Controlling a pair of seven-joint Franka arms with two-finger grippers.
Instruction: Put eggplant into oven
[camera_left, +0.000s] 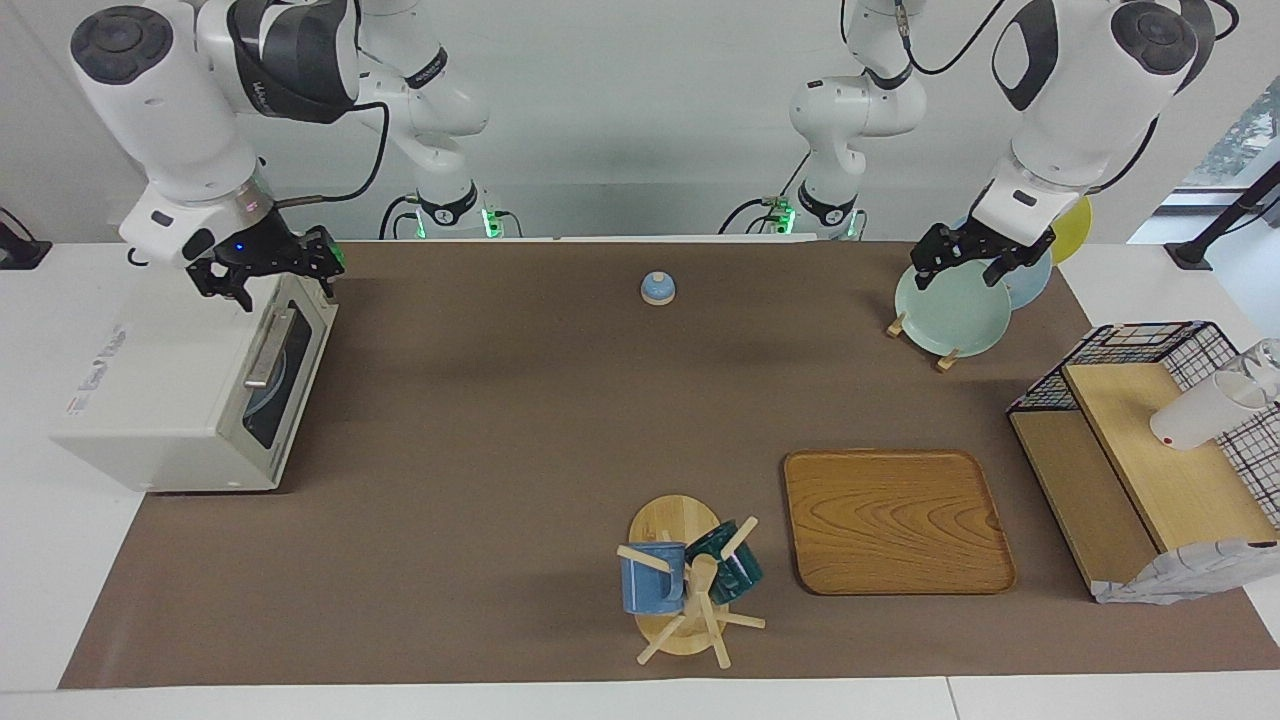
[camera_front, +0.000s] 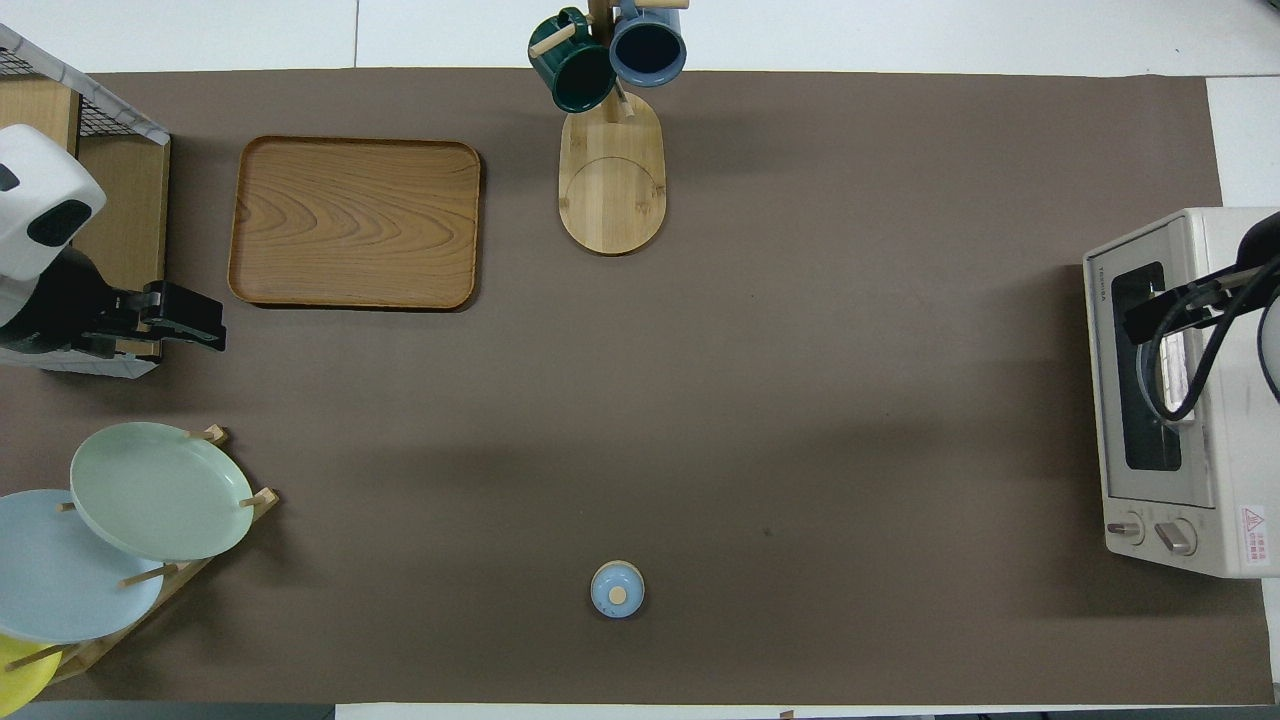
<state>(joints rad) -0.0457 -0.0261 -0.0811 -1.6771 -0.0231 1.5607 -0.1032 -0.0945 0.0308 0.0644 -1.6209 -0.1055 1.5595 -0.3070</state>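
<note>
The cream-white oven (camera_left: 160, 400) stands at the right arm's end of the table, and its dark glass door (camera_left: 275, 390) with the metal bar handle (camera_left: 268, 350) is shut. It also shows in the overhead view (camera_front: 1240, 470). The eggplant is out of view in both frames. Something pale bluish shows dimly through the glass. My right gripper (camera_left: 270, 285) hangs open and empty over the oven's top front edge, and shows over the door in the overhead view (camera_front: 1150, 318). My left gripper (camera_left: 962, 275) hangs open and empty over the mat near the plate rack, also seen from overhead (camera_front: 200, 328).
A rack with a pale green plate (camera_left: 950, 315) and others stands near the left arm. A wooden tray (camera_left: 895, 520), a mug tree (camera_left: 690, 580) with two mugs, a small blue knobbed lid (camera_left: 658, 288) and a wire-and-wood shelf (camera_left: 1150, 440) are on the brown mat.
</note>
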